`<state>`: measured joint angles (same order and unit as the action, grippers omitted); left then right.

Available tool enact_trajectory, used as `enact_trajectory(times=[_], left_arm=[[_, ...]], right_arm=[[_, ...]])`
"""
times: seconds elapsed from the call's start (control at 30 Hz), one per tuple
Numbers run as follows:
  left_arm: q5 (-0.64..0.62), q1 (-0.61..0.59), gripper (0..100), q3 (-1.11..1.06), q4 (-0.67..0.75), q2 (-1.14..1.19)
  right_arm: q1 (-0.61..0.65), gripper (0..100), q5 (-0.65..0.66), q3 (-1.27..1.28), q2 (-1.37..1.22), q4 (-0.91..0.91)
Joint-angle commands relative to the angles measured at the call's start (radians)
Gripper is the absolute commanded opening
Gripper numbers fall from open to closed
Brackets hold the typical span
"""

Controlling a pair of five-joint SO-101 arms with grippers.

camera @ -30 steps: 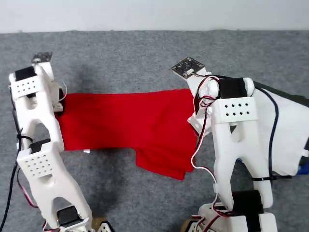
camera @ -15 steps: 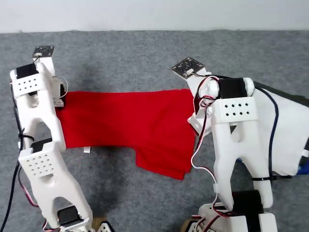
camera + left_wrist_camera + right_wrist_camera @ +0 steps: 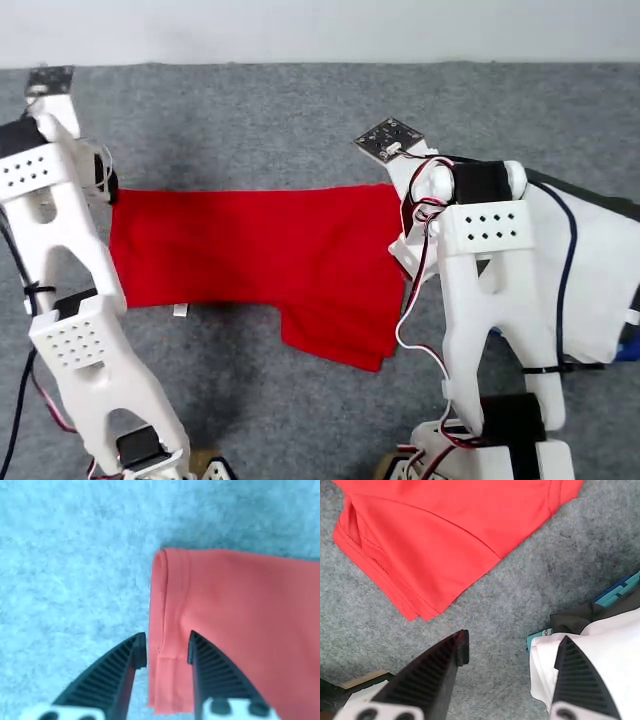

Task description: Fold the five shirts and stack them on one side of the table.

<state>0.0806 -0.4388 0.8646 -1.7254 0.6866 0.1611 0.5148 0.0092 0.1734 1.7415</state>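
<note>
— While my left gripper (image 3: 167, 640) hung part open above the red shirt (image 3: 260, 245), where did it lie?
— Stretched across the grey table (image 3: 250, 120); my right gripper (image 3: 514, 640) hung spread beside the white shirt (image 3: 582, 647).

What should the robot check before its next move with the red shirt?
1. Left claw is part open above the red shirt and holds nothing: ok.
2. Right claw is open and holds nothing: ok.
3. Red shirt lies flat all over: not ok, one part sticks out in layers on the side near the right arm.
4. White shirt lies apart from the red shirt, with bare table between them: ok.
5. All five shirts accounted for: cannot tell, since what lies under the white shirt is mostly hidden.
</note>
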Motion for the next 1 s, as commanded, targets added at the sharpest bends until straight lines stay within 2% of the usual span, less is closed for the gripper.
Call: enact_trajectory(times=[0.0,0.07,0.2,0.4,0.63,0.77,0.97], left_arm=[[0.000,0.072,15,0.022,-0.029,-0.048],[0.000,0.132,13,-0.016,-0.029,-0.035],[0.005,0.245,1,-0.081,-0.031,-0.026],[0.044,0.400,2,-0.173,-0.032,-0.141],[0.075,0.631,2,-0.427,-0.028,-0.299],[0.084,0.753,2,-0.527,-0.026,-0.310],[0.106,0.907,1,-0.639,-0.008,-0.285]], right_arm=[[-0.002,28.1,-0.009,-0.003,0.007,0.015],[-0.008,28.1,-0.009,-0.003,0.010,0.018],[-0.077,26.3,-0.011,-0.020,0.031,0.053],[-0.203,18.0,-0.005,-0.015,0.188,0.054],[-0.378,17.7,-0.005,0.141,0.360,0.054],[-0.479,17.7,-0.003,0.242,0.470,0.054],[-0.552,17.7,-0.003,0.374,0.621,0.053]])
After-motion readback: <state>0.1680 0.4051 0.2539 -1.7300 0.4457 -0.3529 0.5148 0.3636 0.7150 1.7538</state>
